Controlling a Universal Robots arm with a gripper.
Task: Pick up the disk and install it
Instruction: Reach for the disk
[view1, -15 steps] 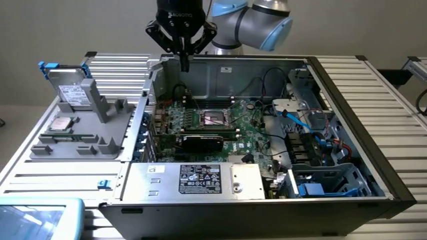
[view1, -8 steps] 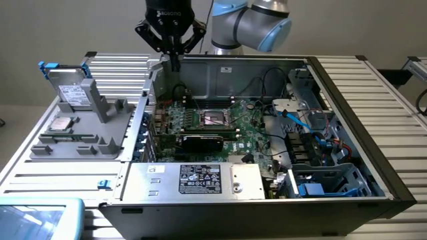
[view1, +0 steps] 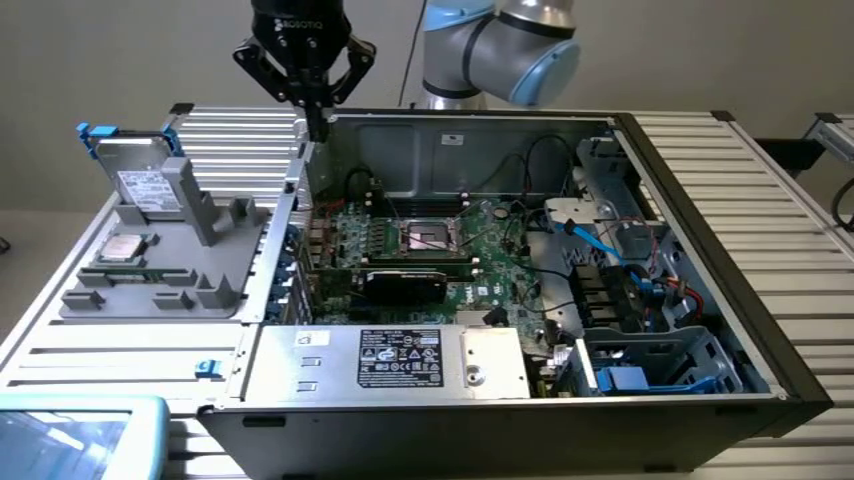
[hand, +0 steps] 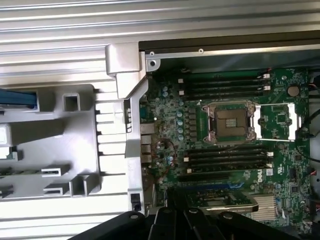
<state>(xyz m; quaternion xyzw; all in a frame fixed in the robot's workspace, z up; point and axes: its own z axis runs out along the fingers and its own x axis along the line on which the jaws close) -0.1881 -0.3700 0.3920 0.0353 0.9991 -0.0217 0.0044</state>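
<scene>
The disk (view1: 144, 186) stands upright in a slot at the back of the grey holder (view1: 160, 290), on the exterior view's left. It is silver with a white label and has blue rails on its edges. In the wrist view a strip of the disk's blue rail (hand: 18, 98) shows beside the holder (hand: 65, 145). My gripper (view1: 316, 122) hangs over the back left corner of the open computer case (view1: 694, 330), to the right of the disk and apart from it. Its fingers are shut with nothing between them. In the wrist view the gripper (hand: 172, 200) is dark against the motherboard.
The motherboard (view1: 441, 250) with an open CPU socket (hand: 231, 122) lies in the case. A grey box with a black label (view1: 400, 360) sits at the case's front, and a drive cage (view1: 654, 365) is at the front right. A square CPU chip (view1: 123, 248) rests on the holder.
</scene>
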